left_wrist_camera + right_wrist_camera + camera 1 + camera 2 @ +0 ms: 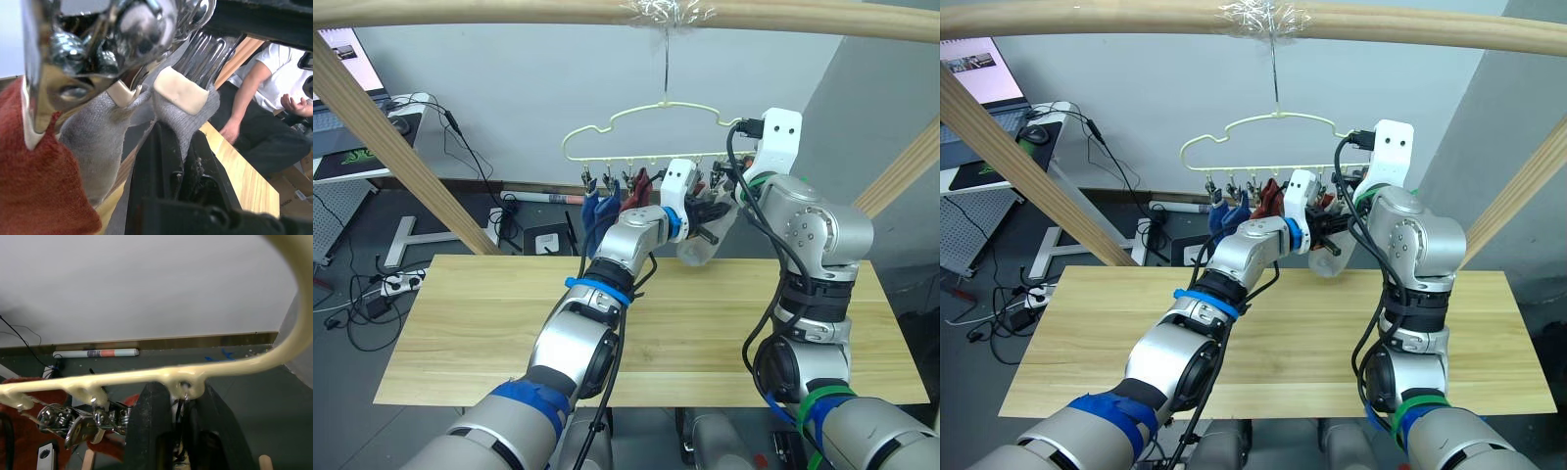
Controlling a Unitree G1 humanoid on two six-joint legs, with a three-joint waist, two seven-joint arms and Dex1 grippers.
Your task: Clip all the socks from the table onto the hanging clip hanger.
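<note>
Judging from the head views, I think the task is near its end: the long light-wood plank table (pixel 489 333) carries no sock that I can see, and the pale yellow cloud-shaped wire clip hanger (pixel 607 132), hanging by its metal hook from the wooden bar (pixel 509 12), already holds blue socks (pixel 597 208) and rust red socks (pixel 641 186) in its row of small metal clips. I cannot count every sock there.

What remains is the light grey sock (pixel 700 245) at the right end of the row. My left gripper (pixel 710 217) is up at it; in the left wrist view a metal clip (pixel 195 58) with cream pads bites the grey fabric, and the black fingers seem pressed around the sock below. My right gripper (pixel 178 426) has its fingers close around the clip's stem under the hanger wire, probably squeezing it.

No containers are on the table.
</note>
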